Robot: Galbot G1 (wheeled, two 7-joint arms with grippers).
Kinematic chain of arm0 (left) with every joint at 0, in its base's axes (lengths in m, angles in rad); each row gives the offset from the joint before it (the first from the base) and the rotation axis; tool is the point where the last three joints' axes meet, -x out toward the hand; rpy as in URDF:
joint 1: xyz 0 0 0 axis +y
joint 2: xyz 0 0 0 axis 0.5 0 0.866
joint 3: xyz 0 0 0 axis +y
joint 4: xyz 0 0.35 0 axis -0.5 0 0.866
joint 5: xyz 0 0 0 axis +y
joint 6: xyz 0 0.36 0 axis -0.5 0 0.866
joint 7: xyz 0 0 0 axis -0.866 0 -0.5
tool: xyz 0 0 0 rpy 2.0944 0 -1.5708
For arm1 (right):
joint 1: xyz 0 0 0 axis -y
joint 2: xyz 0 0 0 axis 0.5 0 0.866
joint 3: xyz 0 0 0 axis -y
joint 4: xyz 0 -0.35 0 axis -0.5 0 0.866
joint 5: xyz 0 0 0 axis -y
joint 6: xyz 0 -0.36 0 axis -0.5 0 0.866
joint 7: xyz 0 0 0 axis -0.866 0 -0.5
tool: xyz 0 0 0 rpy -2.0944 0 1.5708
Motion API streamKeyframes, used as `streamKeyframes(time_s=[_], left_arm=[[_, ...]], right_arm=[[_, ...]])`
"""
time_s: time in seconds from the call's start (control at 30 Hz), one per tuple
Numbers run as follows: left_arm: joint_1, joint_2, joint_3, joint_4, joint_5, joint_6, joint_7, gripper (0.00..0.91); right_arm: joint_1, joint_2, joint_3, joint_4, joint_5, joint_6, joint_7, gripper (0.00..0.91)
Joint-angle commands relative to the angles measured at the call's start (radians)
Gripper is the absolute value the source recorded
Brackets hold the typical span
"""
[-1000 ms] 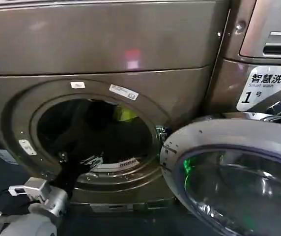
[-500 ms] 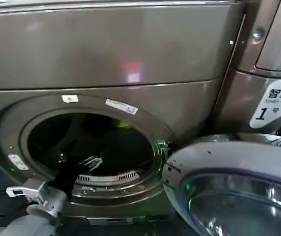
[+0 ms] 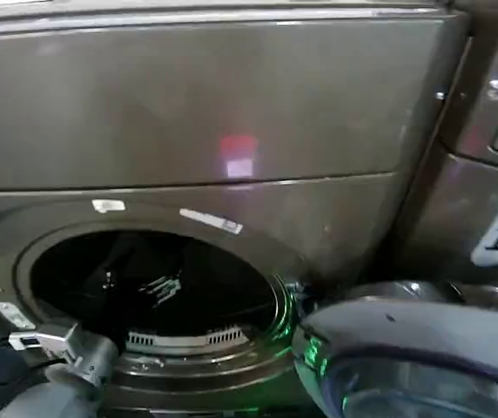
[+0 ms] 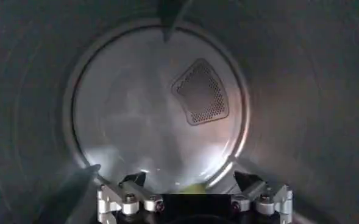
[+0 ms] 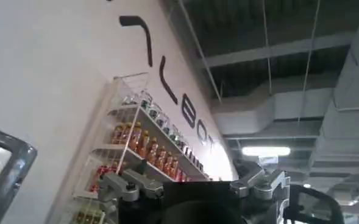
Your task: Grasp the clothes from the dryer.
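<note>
Dim, motion-blurred head view, pink glare on the dryer panel, drum interior dark, green glints on door rim.

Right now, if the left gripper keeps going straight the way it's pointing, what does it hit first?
Probably the yellow-green cloth lying just ahead of the left gripper inside the dryer; behind it the line ends at the drum's back wall. How near the cloth is cannot be judged.

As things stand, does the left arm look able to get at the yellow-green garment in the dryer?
Probably yes. The dryer door is open, the left gripper is already inside the drum, and a bit of the yellow-green garment shows just beyond it.
</note>
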Motion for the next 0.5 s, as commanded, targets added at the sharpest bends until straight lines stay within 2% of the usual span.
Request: streamKeyframes(time_s=[0.03, 0.17, 0.5], left_arm=[[-0.04, 0.013, -0.011, 0.053, -0.014, -0.022, 0.0, 0.907], [-0.098, 0.024, -0.007, 0.125, -0.034, -0.062, -0.001, 0.907], [-0.346, 0.032, 0.066, 0.438, -0.019, -0.164, -0.038, 0.907]], right_arm=[[-0.004, 0.003, 0.003, 0.006, -0.033, 0.002, -0.01, 0.907], [-0.005, 0.011, 0.0, 0.031, -0.065, -0.004, -0.026, 0.907], [-0.011, -0.001, 0.014, 0.049, -0.066, -0.007, -0.027, 0.907]])
